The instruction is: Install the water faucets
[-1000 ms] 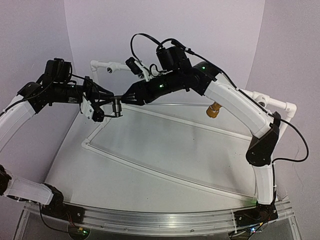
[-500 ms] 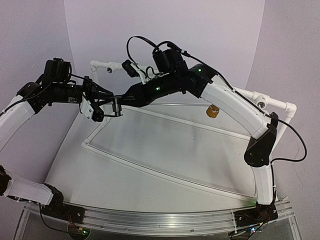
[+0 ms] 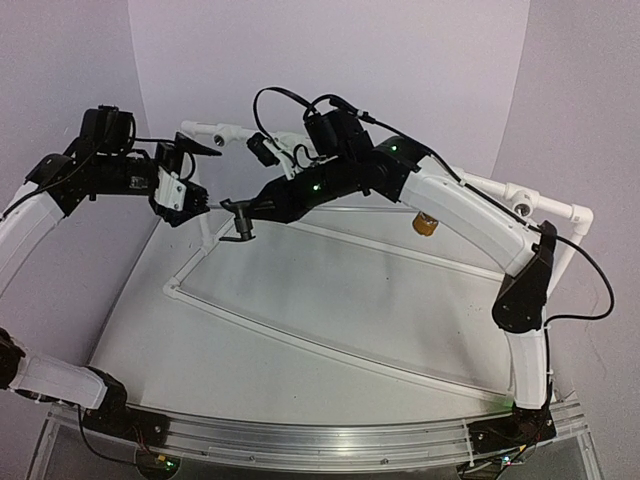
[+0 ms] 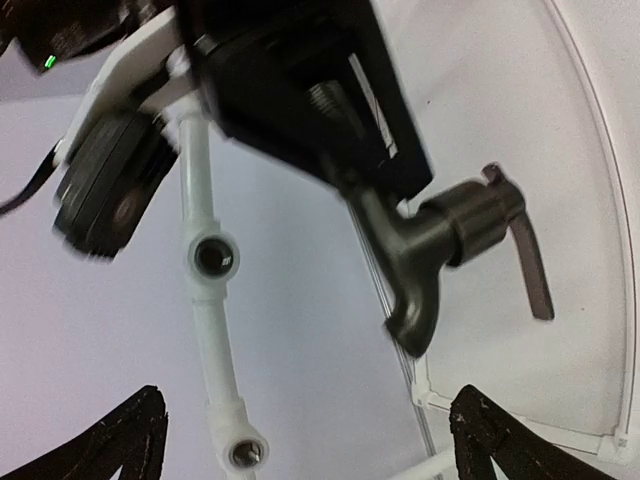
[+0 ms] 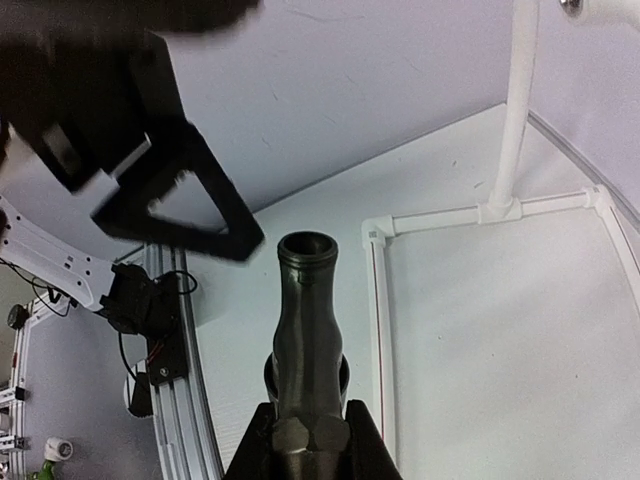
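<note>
The matte black water faucet (image 3: 239,216) hangs in the air over the back left of the table, lever handle down. My right gripper (image 3: 252,208) is shut on its hexagonal end. In the right wrist view the faucet (image 5: 305,320) points away from the gripper (image 5: 308,445), its open spout end farthest away. My left gripper (image 3: 203,178) is open just left of the faucet and does not touch it. In the left wrist view, the faucet (image 4: 450,240) with its lever handle hangs beyond the open left gripper (image 4: 310,450). The brass water faucet (image 3: 425,222) lies at the back, partly hidden by the right arm.
A white pipe frame (image 3: 300,342) lies on the table, with upright pipes at the back. Pipe sockets with round metal openings sit at the back left (image 3: 216,139) and back right (image 3: 521,208). The left wrist view shows two sockets (image 4: 214,258) on one pipe.
My left gripper opened, let go of the black faucet and drew back up and to the left. My right gripper shut on the faucet, which now hangs with its lever handle down.
</note>
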Action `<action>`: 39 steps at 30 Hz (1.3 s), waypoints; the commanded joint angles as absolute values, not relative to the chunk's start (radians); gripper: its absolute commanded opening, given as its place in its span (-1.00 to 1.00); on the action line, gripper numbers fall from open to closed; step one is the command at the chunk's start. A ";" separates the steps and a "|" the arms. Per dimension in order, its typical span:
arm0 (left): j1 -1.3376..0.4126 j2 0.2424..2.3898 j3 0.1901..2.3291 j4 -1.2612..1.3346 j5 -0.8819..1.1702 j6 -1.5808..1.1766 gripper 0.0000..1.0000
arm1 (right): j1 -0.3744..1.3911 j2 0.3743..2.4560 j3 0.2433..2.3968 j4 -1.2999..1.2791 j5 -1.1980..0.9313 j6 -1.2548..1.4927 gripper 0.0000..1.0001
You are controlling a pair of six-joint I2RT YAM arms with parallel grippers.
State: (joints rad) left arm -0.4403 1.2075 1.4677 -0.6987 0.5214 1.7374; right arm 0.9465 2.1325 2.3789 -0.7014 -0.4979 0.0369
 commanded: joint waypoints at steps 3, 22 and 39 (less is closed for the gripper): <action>-0.206 1.241 1.566 -0.872 0.612 1.222 0.96 | 0.888 1.939 2.245 -0.592 -0.463 -0.084 -1.00; 0.017 1.437 0.978 -0.830 0.480 1.034 1.00 | 0.869 1.717 1.965 -0.560 -0.376 -0.254 -1.00; -0.098 1.789 0.880 -0.376 0.253 0.928 0.82 | 0.852 1.729 1.964 -0.563 -0.291 -0.274 -1.00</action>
